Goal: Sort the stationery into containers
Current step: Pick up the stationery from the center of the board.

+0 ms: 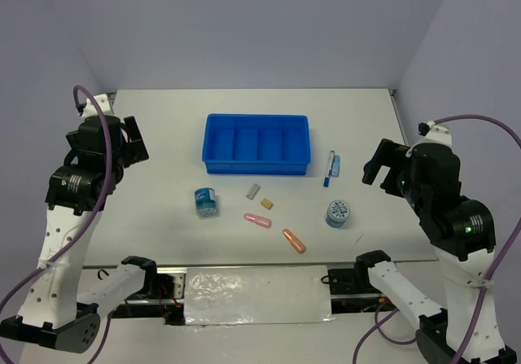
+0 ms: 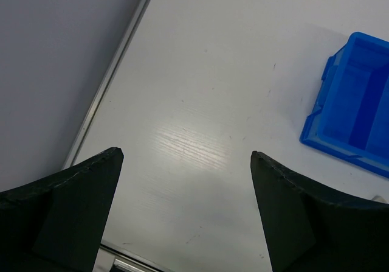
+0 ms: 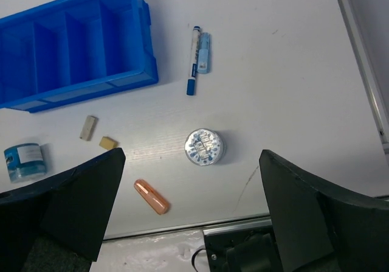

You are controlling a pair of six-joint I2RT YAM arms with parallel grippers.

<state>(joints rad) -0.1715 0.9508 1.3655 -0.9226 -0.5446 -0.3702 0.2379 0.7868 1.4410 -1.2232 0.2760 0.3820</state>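
The blue four-compartment tray stands at the table's middle back, all compartments empty; it also shows in the right wrist view and at the left wrist view's right edge. In front lie a blue tub on its side, a grey eraser, a tan eraser, a pink capsule, an orange capsule, a small upright tub and a blue-white pen. My left gripper is open and empty at the left. My right gripper is open and empty at the right, above the upright tub.
The white table's metal edge strip runs along the left. The arm bases and a foil-covered mount sit along the near edge. Grey walls close in the back and sides.
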